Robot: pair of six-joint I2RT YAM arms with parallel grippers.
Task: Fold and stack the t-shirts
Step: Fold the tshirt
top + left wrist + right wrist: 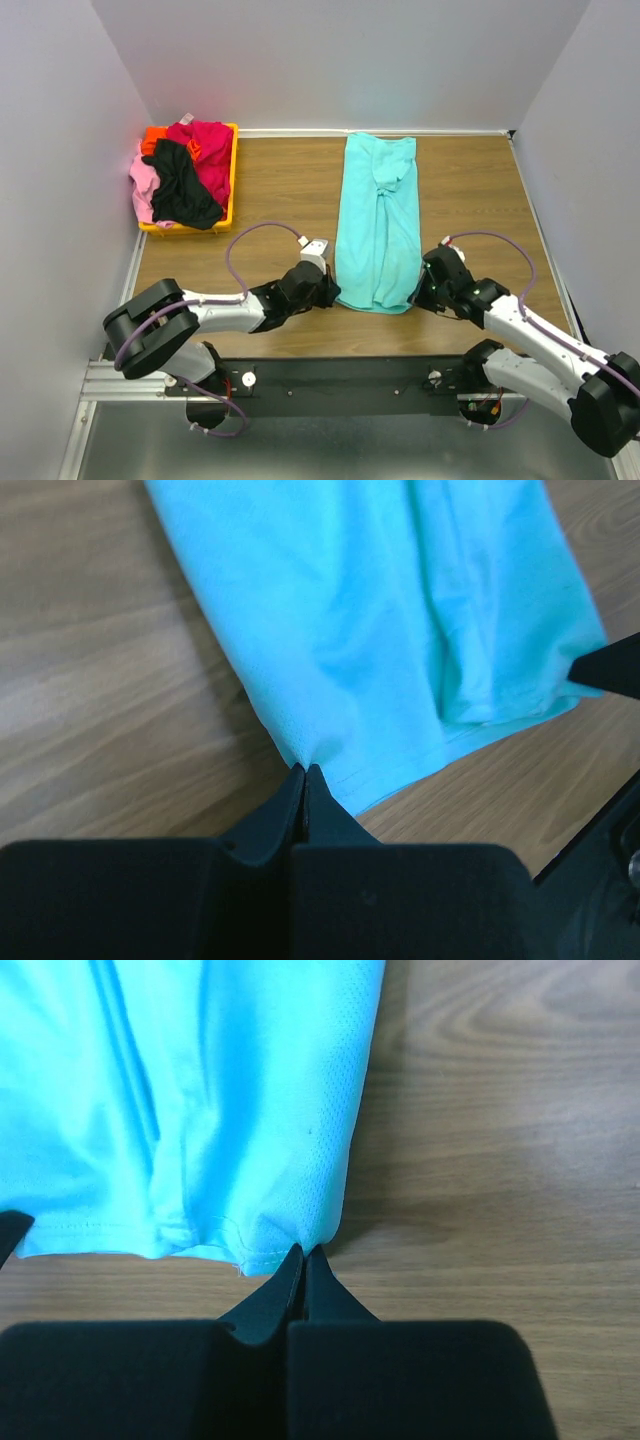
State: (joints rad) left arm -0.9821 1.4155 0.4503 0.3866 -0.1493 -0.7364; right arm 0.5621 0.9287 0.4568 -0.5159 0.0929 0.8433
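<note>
1. Wood-grain table [480,180] sits boxed in by plain pale walls on three sides, with the two arm bases mounted along its near edge.
2. The turquoise t-shirt [378,225] lies flat on the middle of the table as a long narrow strip. Its sides are folded inward, and it runs from the far edge towards the arms.
3. The shirt's hem is the near end. A soft ridge of doubled cloth runs down its length.
4. The left arm [225,312] reaches in low from the left. The left jaws are pressed together on the near left corner of the hem, and the turquoise cloth [400,630] puckers where it enters the tips.
5. The right arm [530,335] reaches in from the right. The right jaws are likewise closed tight, nipping the near right corner of the hem [290,1245], with the stitched edge just beside the tips.
6. Both pinched corners rest at table level, and the cloth between them lies loosely wrinkled.
7. A yellow-orange bin [233,175] stands in the far left corner, well apart from the turquoise shirt.
8. Heaped in the bin are the black shirt [180,185] on top at the near side, the magenta-red shirt [208,150] behind it, the pink shirt [142,185] spilling over the left rim, and the orange shirt [153,135] at the back.
</note>
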